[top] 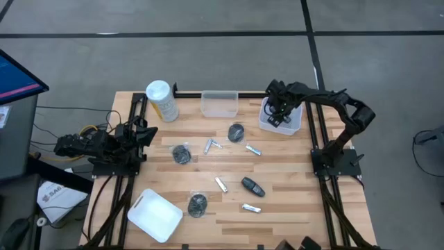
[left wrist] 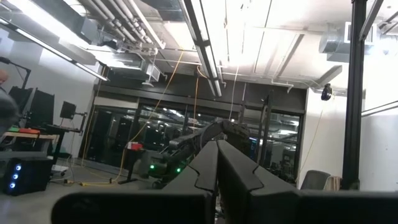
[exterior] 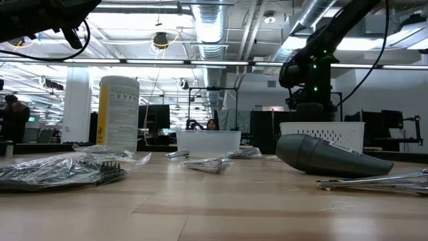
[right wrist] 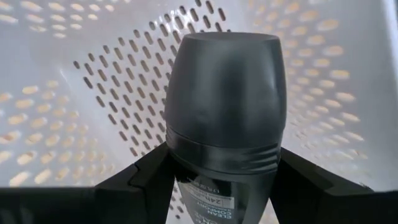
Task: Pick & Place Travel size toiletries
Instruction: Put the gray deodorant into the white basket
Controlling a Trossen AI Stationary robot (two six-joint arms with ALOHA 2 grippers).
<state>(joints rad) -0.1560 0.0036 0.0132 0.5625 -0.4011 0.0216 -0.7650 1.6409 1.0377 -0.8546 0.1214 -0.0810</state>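
Note:
My right gripper (top: 278,115) reaches down into the white perforated basket (top: 297,126) at the table's far right and is shut on a dark grey oblong piece (right wrist: 225,93). On the wood lie three dark round lumps in clear wrapping (top: 236,132) (top: 182,154) (top: 198,205), several silvery tubes (top: 211,145) (top: 253,148) (top: 220,184) (top: 251,207) and a second dark oblong piece (top: 252,186), each flat on its side. My left gripper (left wrist: 217,171) is shut and rests folded at the table's left edge (top: 139,135), pointing upward. My right gripper pinches the dark oblong piece between its two fingers (right wrist: 146,180), on the body just behind the domed cap (right wrist: 224,186). The fingers come from above, across the piece. Its cap end points sideways over the basket's perforated floor (right wrist: 93,99); whether it touches the floor I cannot tell.
A tall pale-yellow canister with a white lid (top: 161,101) stands at the far left. A clear open container (top: 219,104) sits at the far middle. A white flat tray (top: 156,215) lies at the near left. Bare wood shows along the near right.

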